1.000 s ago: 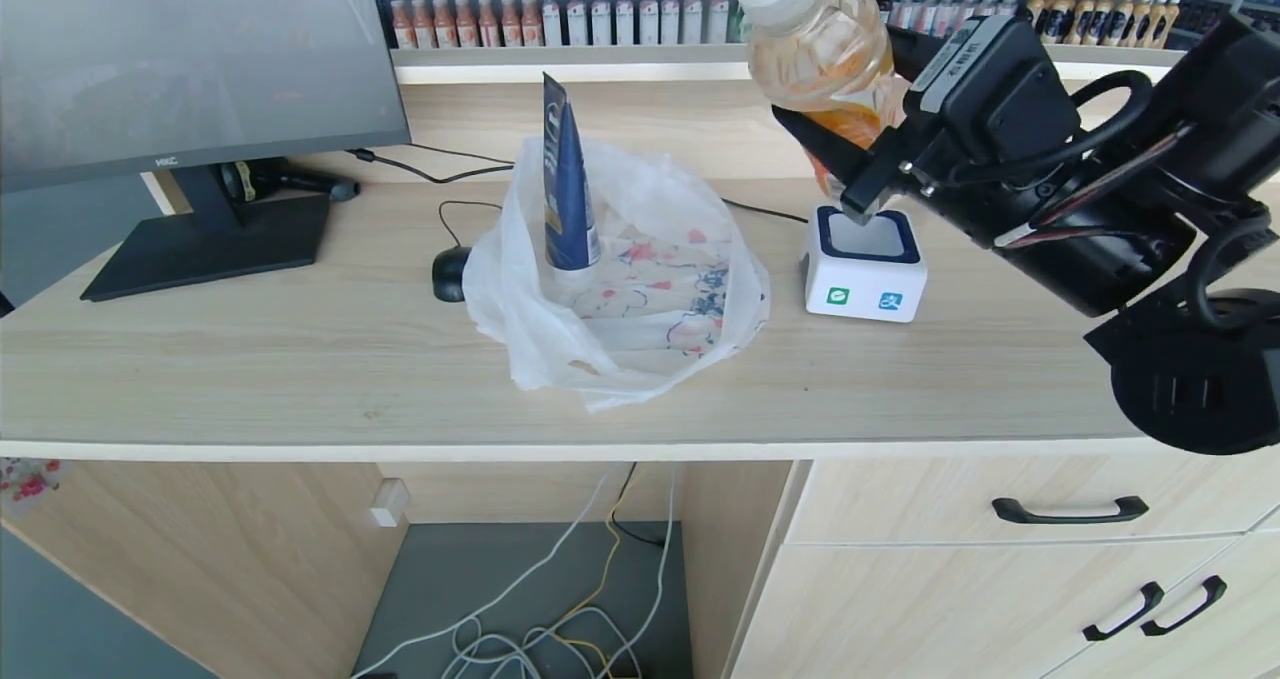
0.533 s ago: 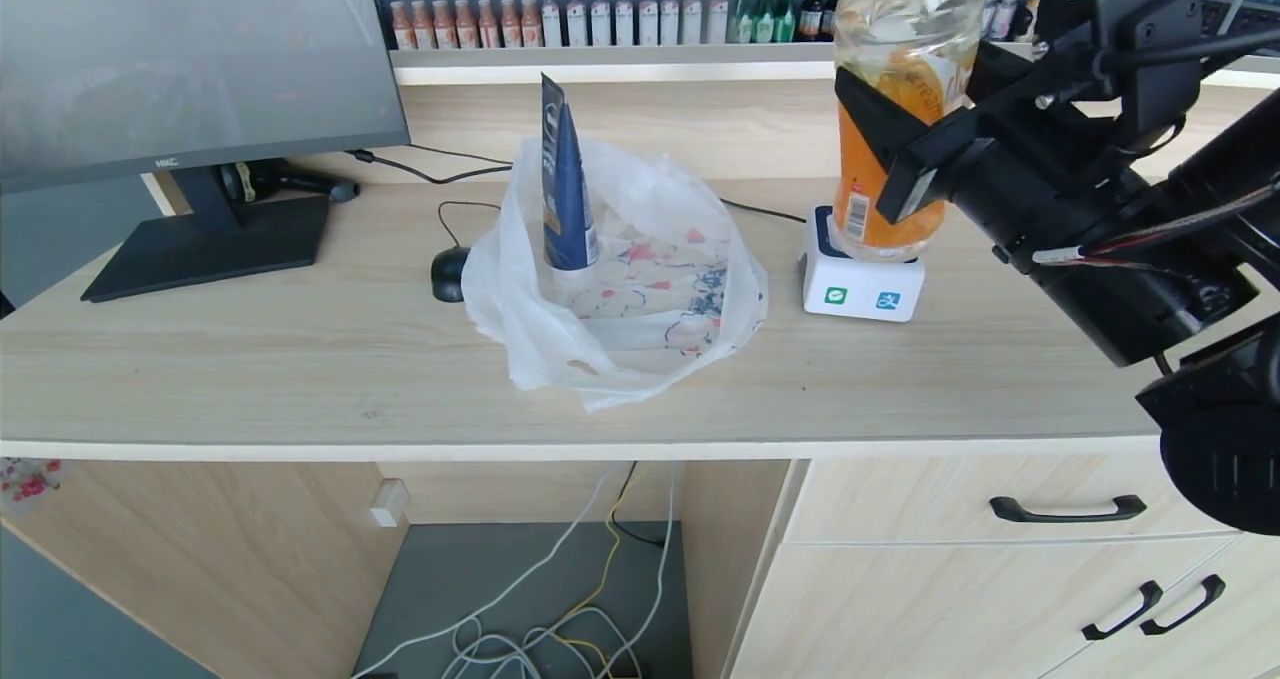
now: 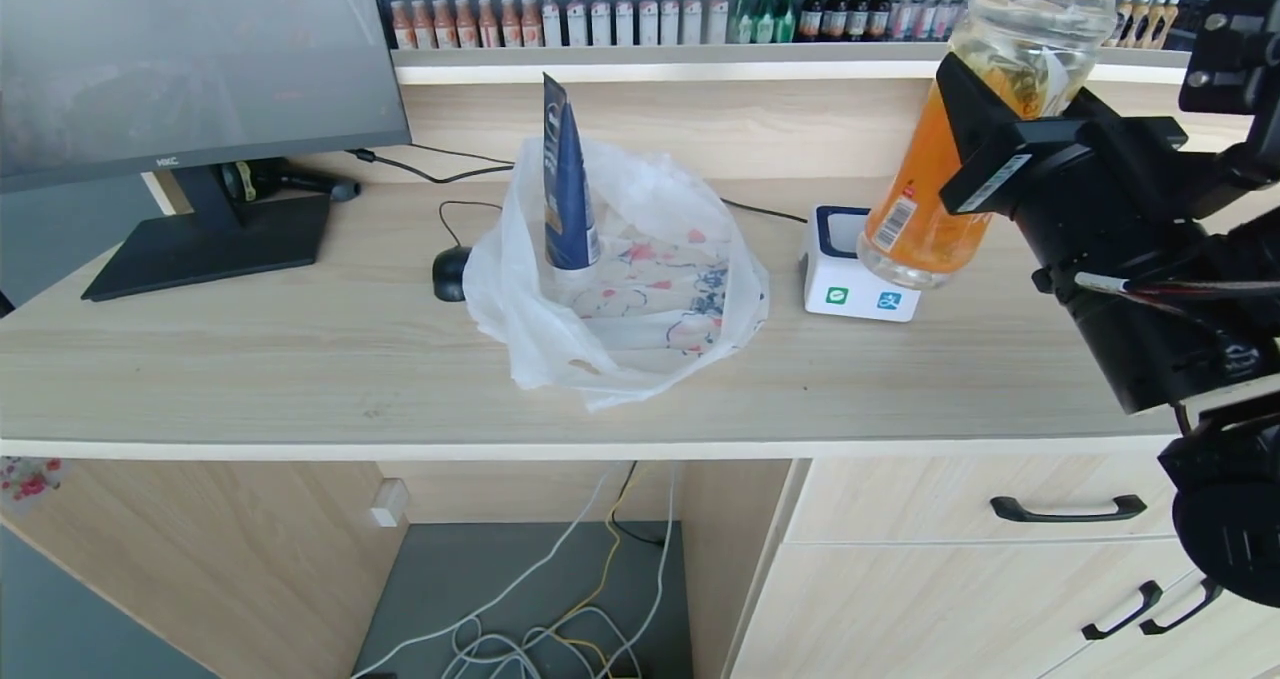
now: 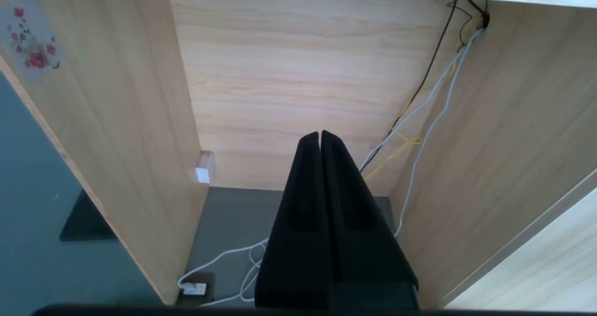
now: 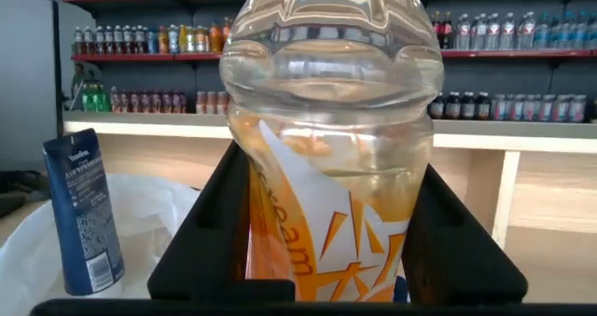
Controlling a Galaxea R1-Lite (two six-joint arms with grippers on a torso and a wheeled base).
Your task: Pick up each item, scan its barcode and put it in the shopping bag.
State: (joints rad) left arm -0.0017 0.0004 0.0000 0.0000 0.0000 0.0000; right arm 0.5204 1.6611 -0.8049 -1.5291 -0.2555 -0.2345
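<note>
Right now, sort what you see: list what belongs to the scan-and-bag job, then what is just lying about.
Job: orange drink bottle, held in the right gripper; white scanner box; shopping bag; blue tube standing in the bag.
Lying about: monitor; mouse; shelf bottles behind; cables under the counter.
</note>
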